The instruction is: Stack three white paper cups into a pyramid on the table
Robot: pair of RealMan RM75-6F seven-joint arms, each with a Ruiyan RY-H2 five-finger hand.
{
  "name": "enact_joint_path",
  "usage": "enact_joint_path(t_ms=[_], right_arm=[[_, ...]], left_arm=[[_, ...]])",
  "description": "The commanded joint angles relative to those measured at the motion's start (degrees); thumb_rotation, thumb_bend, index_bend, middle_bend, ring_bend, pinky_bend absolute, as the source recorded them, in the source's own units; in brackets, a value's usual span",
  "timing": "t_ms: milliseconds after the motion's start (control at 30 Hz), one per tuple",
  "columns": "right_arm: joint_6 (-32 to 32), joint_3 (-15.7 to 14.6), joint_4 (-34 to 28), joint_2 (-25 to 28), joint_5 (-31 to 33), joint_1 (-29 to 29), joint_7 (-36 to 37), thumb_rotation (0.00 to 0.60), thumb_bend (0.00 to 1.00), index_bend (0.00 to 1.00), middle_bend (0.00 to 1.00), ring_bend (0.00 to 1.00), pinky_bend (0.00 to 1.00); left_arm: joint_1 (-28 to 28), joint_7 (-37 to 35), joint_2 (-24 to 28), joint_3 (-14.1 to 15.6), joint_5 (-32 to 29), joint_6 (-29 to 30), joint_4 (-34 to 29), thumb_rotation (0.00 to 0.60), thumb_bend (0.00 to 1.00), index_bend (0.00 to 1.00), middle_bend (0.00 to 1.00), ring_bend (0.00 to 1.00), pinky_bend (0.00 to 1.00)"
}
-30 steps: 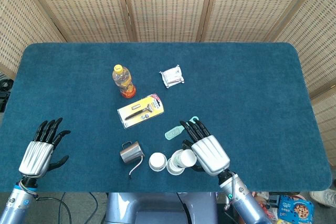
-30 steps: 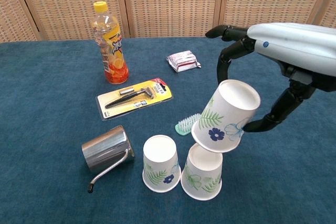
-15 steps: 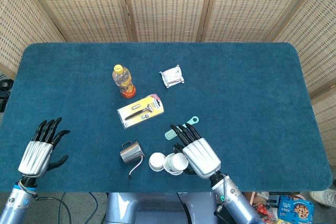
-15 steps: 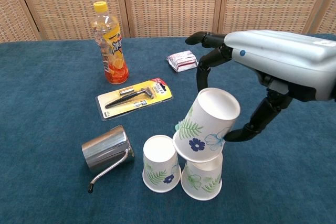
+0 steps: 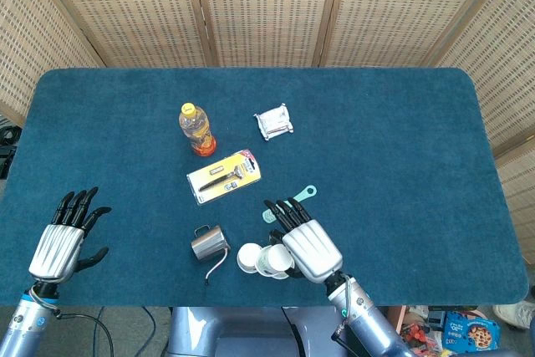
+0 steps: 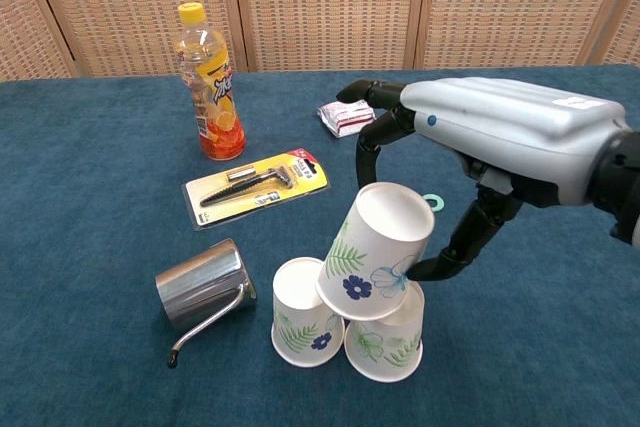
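Chest view: right hand (image 6: 470, 162) grips a tilted cup (image 6: 372, 252); steel pitcher (image 6: 201, 285) beside the base cups (image 6: 305, 311).

Right hand (image 6: 480, 162) gripping; left hand (image 5: 63, 240) spread

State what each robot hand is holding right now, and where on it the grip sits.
The right robot hand holds a tilted white paper cup by its sides, fingers on the far wall and thumb on the near wall close to the base. The left robot hand holds nothing.

No wording can be read; the bottle (image 6: 209, 87) label, razor pack (image 6: 257, 185) and white packet (image 6: 349, 116) print stay illegible.
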Motion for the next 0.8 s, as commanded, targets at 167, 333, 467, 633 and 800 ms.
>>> enact_joint_path(t_ms=[167, 333, 467, 633, 800], right_arm=[[0.0, 0.6, 0.6, -1.1, 0.7, 0.4, -0.5, 0.6, 0.07, 0.51, 0.04, 0.0, 0.0], [0.0, 0.9, 1.3, -2.0, 1.3, 0.8, -0.7, 0.6, 0.07, 0.51, 0.04, 0.0, 0.0], [-0.2, 1.0, 2.0, -2.6, 2.0, 1.1, -1.0, 0.6, 0.07, 0.51, 0.03, 0.0, 0.0], [-0.3, 0.9, 2.6, -2.8, 2.4, 1.1, -0.6, 0.6, 0.07, 0.51, 0.0, 0.0, 0.0], [-0.2, 0.7, 2.8, -2.8, 1.9, 1.0, 0.2, 0.6, 0.07, 0.47, 0.0, 0.0, 0.0]], left_arm=[[0.1, 0.1, 0.1, 0.0, 0.1, 0.2, -0.1, 0.6, 0.23, 0.23, 0.0, 0.0, 0.0], [0.0, 0.1, 0.1, -0.1, 0.0, 0.0, -0.1, 0.6, 0.23, 0.23, 0.0, 0.0, 0.0], [0.0, 0.1, 0.1, -0.1, 0.0, 0.0, -0.1, 0.6, 0.22, 0.23, 0.0, 0.0, 0.0], [0.1, 0.0, 0.2, -0.1, -0.1, 0.0, -0.1, 0.6, 0.22, 0.23, 0.0, 0.0, 0.0], [0.0, 0.2, 0.1, -0.1, 0.0, -0.2, -0.1, 0.6, 0.22, 0.23, 0.0, 0.0, 0.0]])
